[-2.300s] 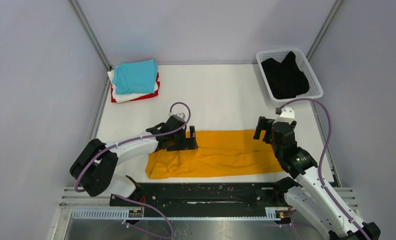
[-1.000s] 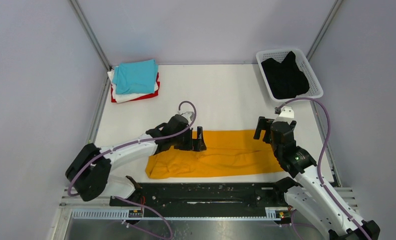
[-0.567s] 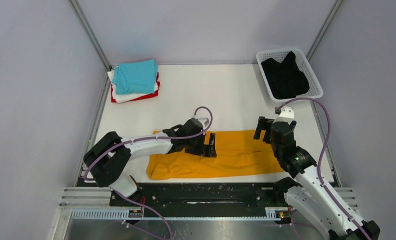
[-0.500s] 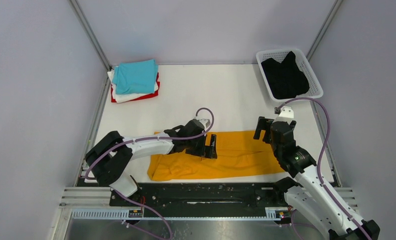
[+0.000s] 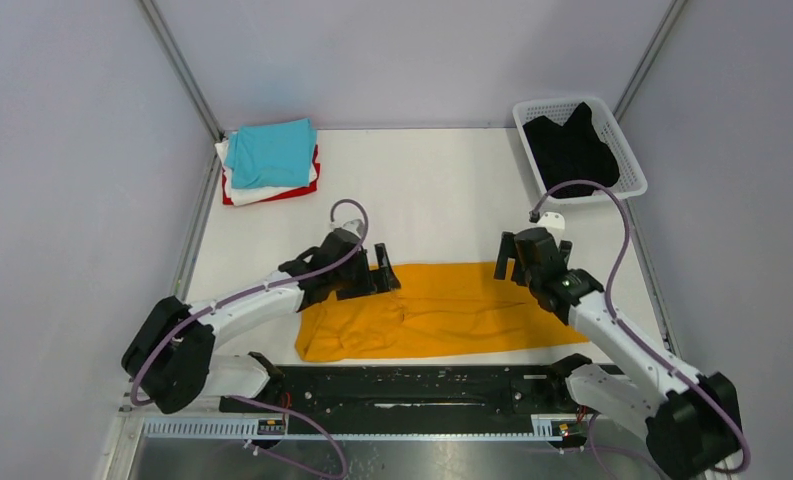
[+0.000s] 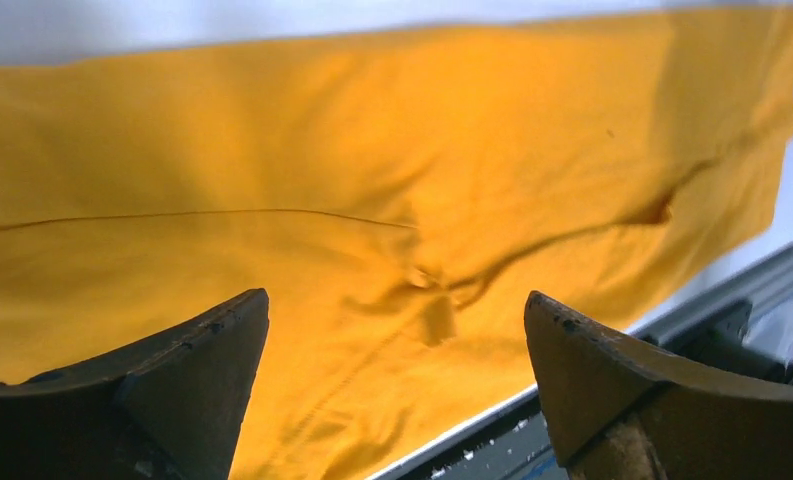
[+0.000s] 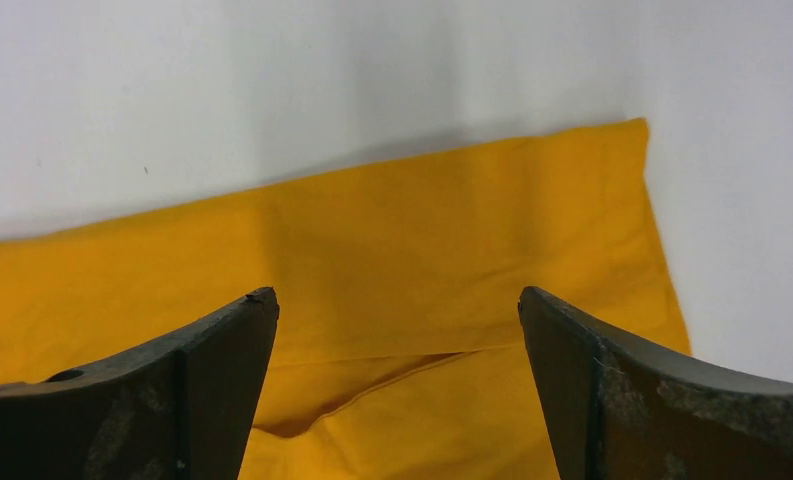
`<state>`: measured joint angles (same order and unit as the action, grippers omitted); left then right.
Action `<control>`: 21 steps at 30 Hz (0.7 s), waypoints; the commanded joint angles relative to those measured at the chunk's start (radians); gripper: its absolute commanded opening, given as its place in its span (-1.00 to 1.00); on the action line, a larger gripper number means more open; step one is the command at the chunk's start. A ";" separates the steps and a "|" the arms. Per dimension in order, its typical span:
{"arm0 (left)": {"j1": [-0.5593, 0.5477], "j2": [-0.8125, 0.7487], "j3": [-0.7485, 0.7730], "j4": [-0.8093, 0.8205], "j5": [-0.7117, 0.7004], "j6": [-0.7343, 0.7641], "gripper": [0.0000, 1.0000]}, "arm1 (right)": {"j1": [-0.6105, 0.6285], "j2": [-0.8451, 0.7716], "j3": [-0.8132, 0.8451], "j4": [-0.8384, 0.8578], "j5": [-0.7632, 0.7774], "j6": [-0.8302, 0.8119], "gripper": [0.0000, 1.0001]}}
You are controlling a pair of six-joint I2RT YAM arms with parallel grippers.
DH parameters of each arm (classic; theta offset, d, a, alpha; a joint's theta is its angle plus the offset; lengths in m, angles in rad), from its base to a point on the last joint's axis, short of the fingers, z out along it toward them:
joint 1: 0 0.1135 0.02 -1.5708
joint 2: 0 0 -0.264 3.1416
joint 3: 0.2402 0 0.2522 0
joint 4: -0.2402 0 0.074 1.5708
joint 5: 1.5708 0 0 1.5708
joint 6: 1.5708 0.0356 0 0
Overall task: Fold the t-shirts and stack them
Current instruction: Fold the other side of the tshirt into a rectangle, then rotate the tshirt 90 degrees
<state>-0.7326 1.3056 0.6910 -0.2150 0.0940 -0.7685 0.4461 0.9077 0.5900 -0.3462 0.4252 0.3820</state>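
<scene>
Now, left gripper [image 5: 380,275]: fingers apart, over orange-yellow t-shirt [image 5: 442,310].
Right gripper [image 5: 513,262]: apart too.
Risk: I pinch only 1 layer, fold skews.

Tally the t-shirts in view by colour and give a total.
Orange-yellow t-shirt: 1
Turquoise t-shirt: 1
White t-shirt: 1
Red t-shirt: 1
Black t-shirt: 1
Total: 5
</scene>
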 commanded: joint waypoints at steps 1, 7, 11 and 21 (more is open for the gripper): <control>0.111 0.024 -0.084 0.087 0.007 -0.110 0.98 | 0.005 0.149 0.067 -0.008 -0.051 0.125 0.97; 0.288 0.290 0.000 0.306 0.174 -0.159 0.98 | 0.005 0.351 0.075 0.050 -0.120 0.177 0.97; 0.346 0.517 0.248 0.281 0.191 -0.161 0.98 | 0.006 0.418 0.071 0.103 -0.347 0.148 0.97; 0.377 1.322 1.484 0.064 0.356 -0.254 0.98 | 0.156 0.464 -0.027 0.315 -0.737 0.292 0.97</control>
<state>-0.3573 2.3409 1.7512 -0.0635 0.3367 -0.9546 0.4866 1.3334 0.5846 -0.1020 -0.1062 0.5911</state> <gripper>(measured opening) 0.989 0.984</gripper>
